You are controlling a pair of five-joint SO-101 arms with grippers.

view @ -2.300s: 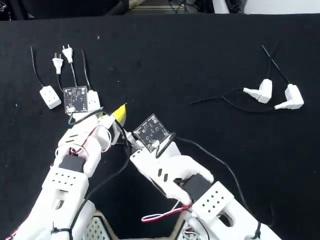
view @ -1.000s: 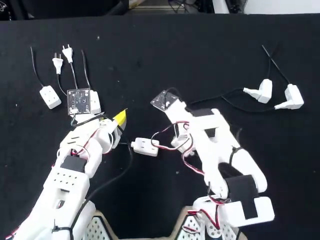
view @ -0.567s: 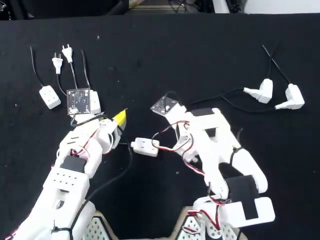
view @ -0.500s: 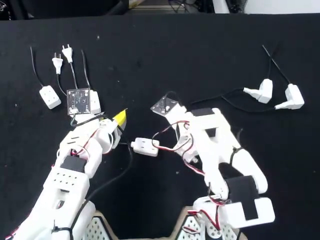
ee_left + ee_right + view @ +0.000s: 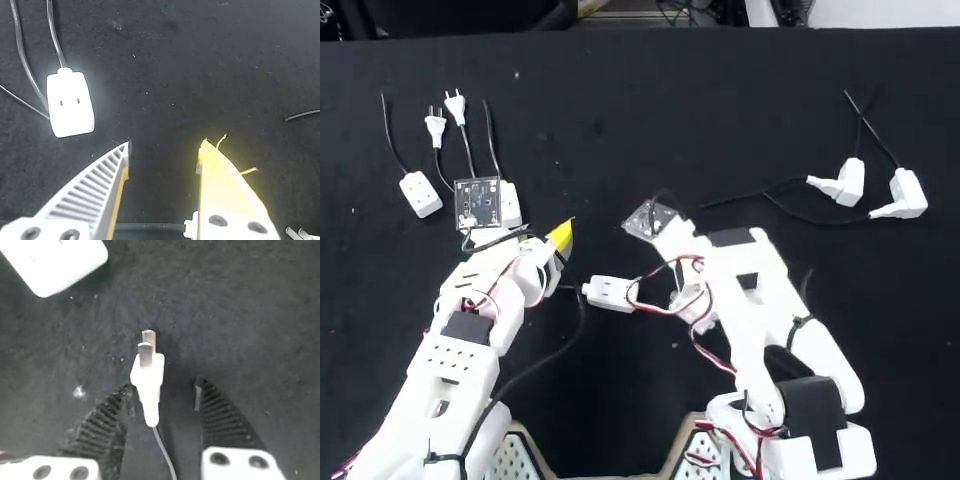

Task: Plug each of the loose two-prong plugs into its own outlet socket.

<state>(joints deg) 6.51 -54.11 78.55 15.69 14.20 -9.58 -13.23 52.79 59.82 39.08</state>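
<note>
Closing the right gripper (image 5: 162,385) squarely on the two-prong plug (image 5: 147,374) lying loose between its wide-parted jaws, prongs toward the nearby outlet socket (image 5: 55,260), seems the need; left gripper (image 5: 162,146) gapes empty.

Work surface: a table (image 5: 720,110) covered edge to edge in matte black cloth, flecked with pale lint and dust, evenly lit. Beyond its far edge: a dark bulky shape (image 5: 450,12) at one end, tangled cables (image 5: 685,12) midway, a white panel (image 5: 880,12) at the other end.
</note>
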